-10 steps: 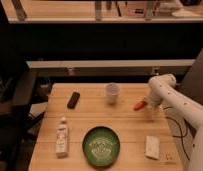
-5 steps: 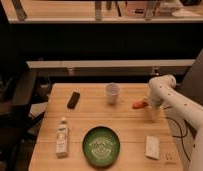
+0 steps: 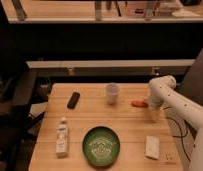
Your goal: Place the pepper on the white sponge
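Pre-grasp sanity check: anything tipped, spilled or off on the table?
Only the white bottle, near the table's left edge: it appears to lie on its side, with no spill visible. The cup stands upright. The gripper hangs low and open just right of the pepper, holding nothing.

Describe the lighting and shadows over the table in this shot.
Camera view: warm, even light on the wooden table; a dark band behind it, below the bright shelf; no hard shadows around the cup; the pale claw hangs over the table's right side, next to the pepper.
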`<control>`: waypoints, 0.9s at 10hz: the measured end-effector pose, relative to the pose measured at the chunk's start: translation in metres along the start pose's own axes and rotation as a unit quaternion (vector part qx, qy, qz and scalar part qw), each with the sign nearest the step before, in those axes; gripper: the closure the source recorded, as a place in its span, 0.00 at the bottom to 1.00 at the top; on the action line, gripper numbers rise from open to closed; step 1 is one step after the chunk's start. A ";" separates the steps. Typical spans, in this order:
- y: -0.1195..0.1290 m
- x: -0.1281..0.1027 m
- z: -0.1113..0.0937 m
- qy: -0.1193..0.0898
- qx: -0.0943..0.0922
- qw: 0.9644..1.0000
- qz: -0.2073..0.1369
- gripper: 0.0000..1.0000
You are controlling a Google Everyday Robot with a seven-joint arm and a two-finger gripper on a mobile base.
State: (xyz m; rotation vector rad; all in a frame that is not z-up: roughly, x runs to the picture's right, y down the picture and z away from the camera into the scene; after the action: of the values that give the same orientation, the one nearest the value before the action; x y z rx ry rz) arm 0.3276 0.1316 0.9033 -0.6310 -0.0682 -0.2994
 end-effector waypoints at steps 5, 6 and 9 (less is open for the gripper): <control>0.002 0.003 0.003 0.002 -0.001 1.000 -0.004 0.21; 0.003 0.004 0.004 0.003 -0.002 1.000 -0.005 0.21; 0.006 0.005 0.005 0.004 -0.006 1.000 -0.008 0.22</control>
State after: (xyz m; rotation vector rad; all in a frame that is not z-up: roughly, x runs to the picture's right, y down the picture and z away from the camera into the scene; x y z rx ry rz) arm 0.3337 0.1377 0.9047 -0.6407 -0.0636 -0.3178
